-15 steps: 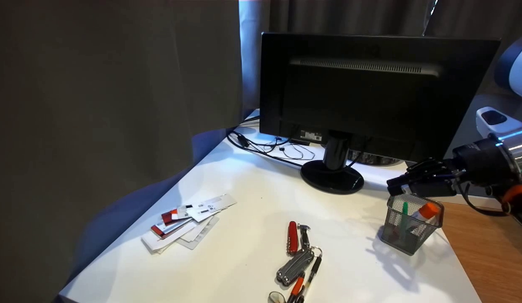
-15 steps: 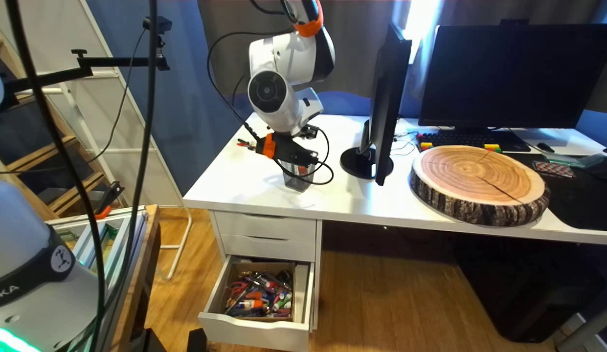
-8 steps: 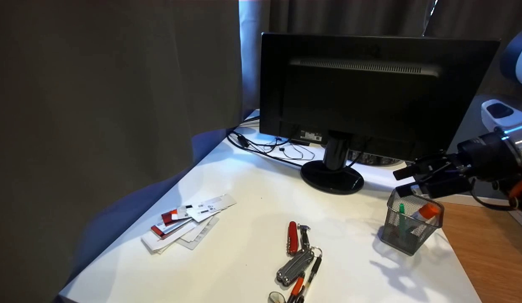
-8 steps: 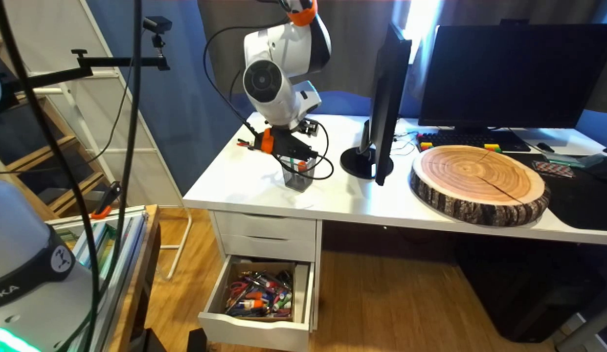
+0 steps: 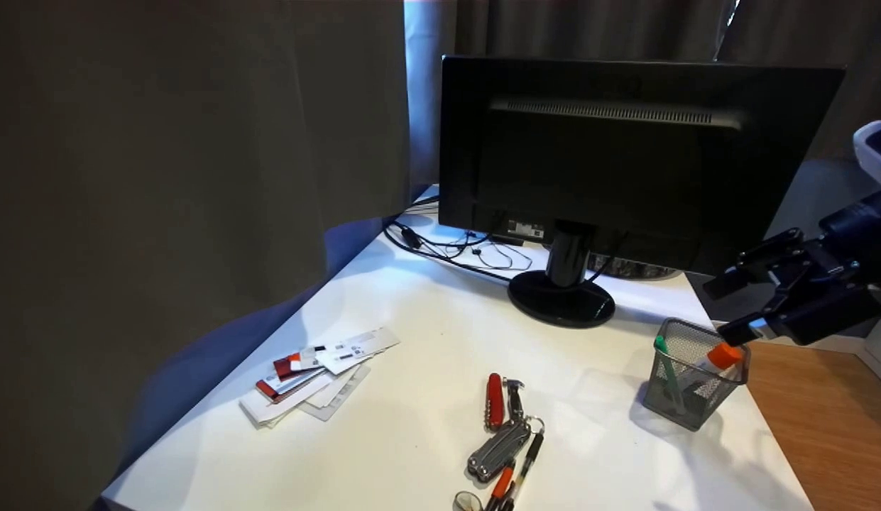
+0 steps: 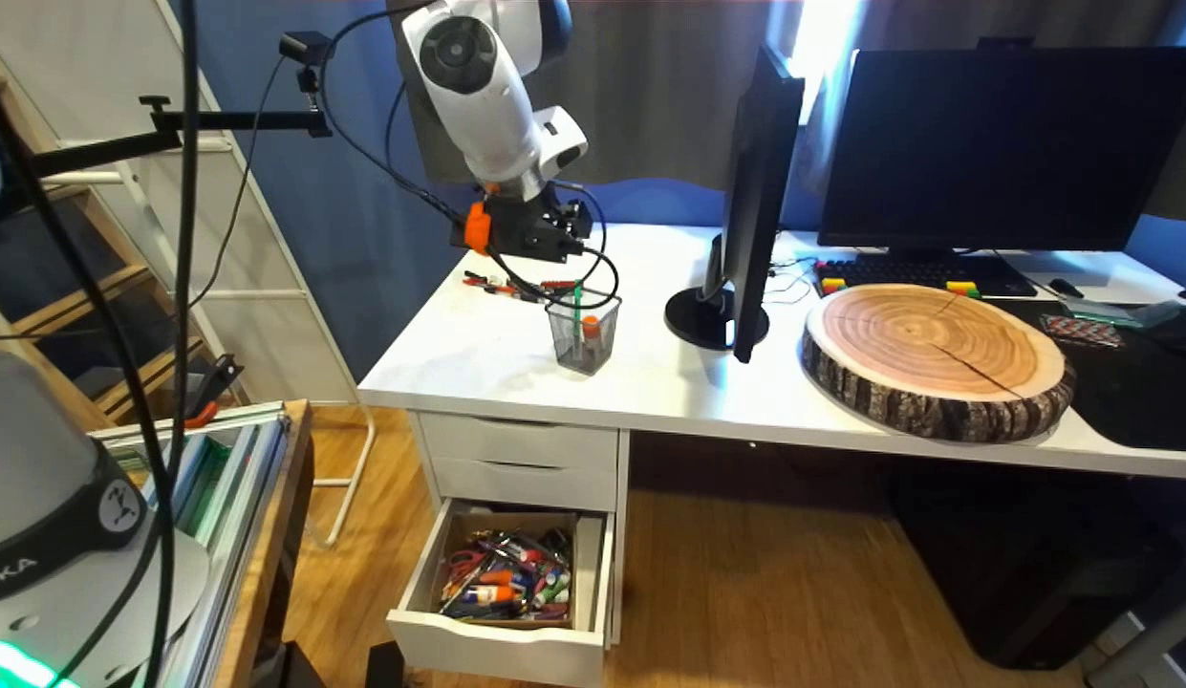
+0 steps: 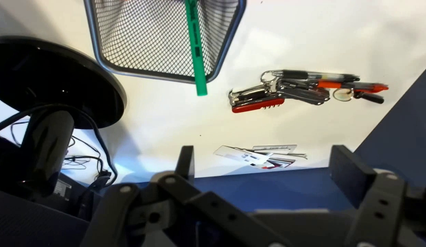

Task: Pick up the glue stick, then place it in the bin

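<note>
The bin, a small grey mesh cup (image 5: 707, 402), stands upright on the white desk in both exterior views. I take the slim green stick (image 7: 196, 51) with dark lettering for the glue stick. It leans inside the bin, its upper end jutting past the dark rim (image 7: 147, 74) in the wrist view. Its lower end is partly hidden by mesh and frame edge. A separate white tube with an orange cap (image 5: 725, 355) stands in the bin beside it. Above the bin, apart from both, my gripper (image 5: 728, 308) stands wide open, its fingers (image 7: 350, 171) holding nothing.
Close by the bin rises a black monitor (image 5: 625, 156) on a round base. A red pocket knife (image 5: 494, 402), grey multi-tool (image 5: 498, 450) and pens lie on the desk, with flat cards (image 5: 355, 349) farther off. A wooden slice (image 6: 937, 334) lies beyond the monitor; an open drawer (image 6: 516, 652) juts below.
My gripper has opened wide and lifted up and away from the bin. The green stick has stayed behind in the bin and tipped over against its rim.
</note>
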Robot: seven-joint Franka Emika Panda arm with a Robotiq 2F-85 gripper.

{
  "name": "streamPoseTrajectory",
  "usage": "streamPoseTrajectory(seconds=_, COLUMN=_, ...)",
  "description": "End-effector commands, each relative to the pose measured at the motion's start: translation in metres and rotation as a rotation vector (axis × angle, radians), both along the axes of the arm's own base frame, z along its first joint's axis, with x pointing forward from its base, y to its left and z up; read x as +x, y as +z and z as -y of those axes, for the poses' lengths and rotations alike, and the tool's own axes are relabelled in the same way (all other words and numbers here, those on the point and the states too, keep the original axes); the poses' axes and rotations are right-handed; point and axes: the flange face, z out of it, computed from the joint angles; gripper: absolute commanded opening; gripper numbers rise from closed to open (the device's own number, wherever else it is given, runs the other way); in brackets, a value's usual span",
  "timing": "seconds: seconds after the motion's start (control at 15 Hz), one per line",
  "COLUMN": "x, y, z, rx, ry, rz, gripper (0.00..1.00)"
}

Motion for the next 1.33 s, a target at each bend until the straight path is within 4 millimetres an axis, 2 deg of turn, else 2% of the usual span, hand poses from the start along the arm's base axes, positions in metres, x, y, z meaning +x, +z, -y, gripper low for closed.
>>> streamPoseTrajectory(seconds=0.0, x=-0.024, y=0.015, z=-0.004, rx=-0.078, ry=-0.018, rz=-0.017, gripper=1.00)
streamPoseTrajectory(seconds=0.13, x=-0.033, y=0.022, z=-0.008, rx=-0.105, ry=-0.044, rz=-0.035, gripper=1.00)
streamPoseTrajectory(seconds=0.33, x=-0.037, y=0.036, z=-0.009, rx=-0.136, ry=-0.063, rz=-0.050, gripper=1.00)
streamPoseTrajectory(seconds=0.93, x=-0.020, y=0.087, z=0.004, rx=-0.211, ry=-0.085, rz=-0.095, gripper=1.00)
streamPoseTrajectory(seconds=1.27, x=-0.014, y=0.104, z=0.005, rx=-0.217, ry=-0.089, rz=-0.114, gripper=1.00)
